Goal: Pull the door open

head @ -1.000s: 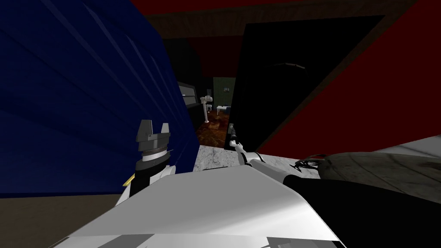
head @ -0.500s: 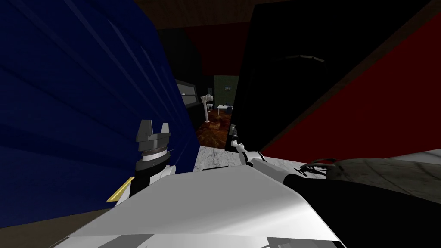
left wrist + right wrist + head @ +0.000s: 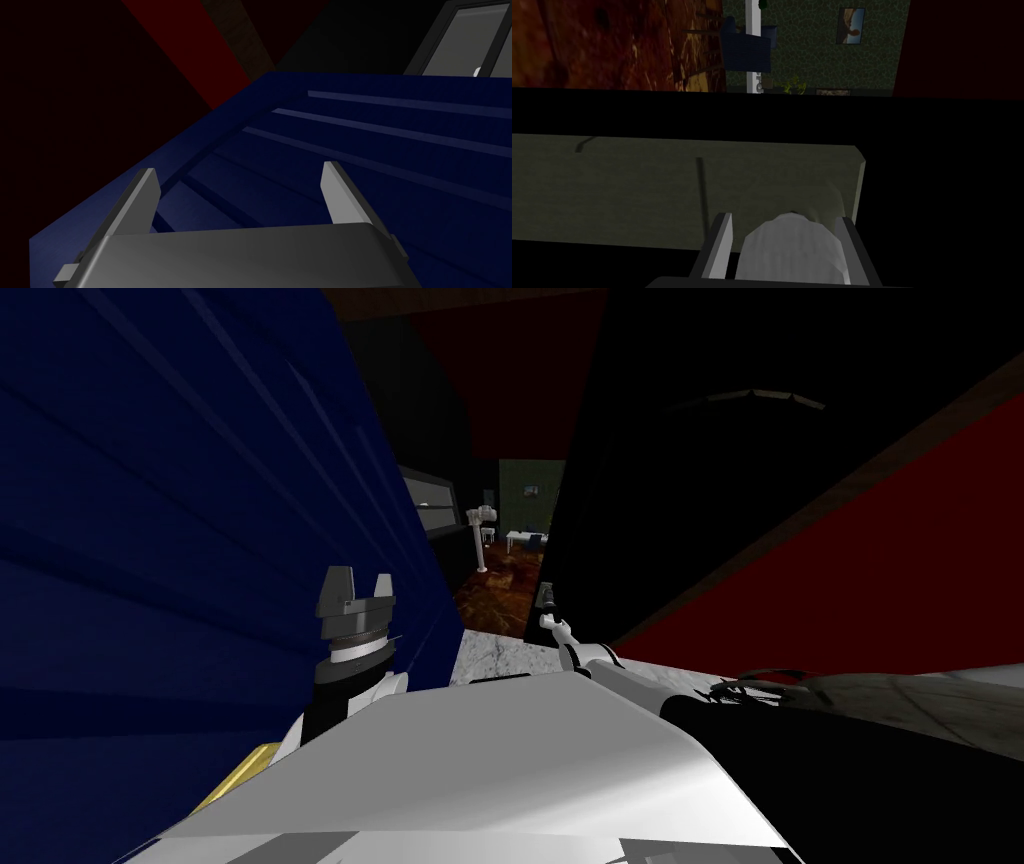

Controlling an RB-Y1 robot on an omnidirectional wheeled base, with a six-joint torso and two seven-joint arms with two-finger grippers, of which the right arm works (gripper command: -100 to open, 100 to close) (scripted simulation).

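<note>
A black door (image 3: 700, 488) stands partly open at my right front. My right gripper (image 3: 546, 600) reaches to its near edge. In the right wrist view that gripper (image 3: 782, 220) is shut on a rounded grey door knob (image 3: 792, 250), one finger on each side. The knob sits on a dull olive-grey plate (image 3: 637, 190) on the door. Low at my left front, my left gripper (image 3: 355, 580) is raised beside a dark blue panelled surface (image 3: 180, 488). Its fingers (image 3: 150, 190) stand open with nothing between them.
Through the gap lies a room with a brown patterned floor (image 3: 495, 588), a white stand (image 3: 482, 528) and a small white table (image 3: 520, 536). A dark red wall (image 3: 900, 578) runs behind the door at right. Pale marbled floor (image 3: 490, 653) lies just ahead.
The black door has swung wider and takes up more of the head view. My right gripper has drawn back slightly with the knob. The view has shifted; my left arm has kept still.
</note>
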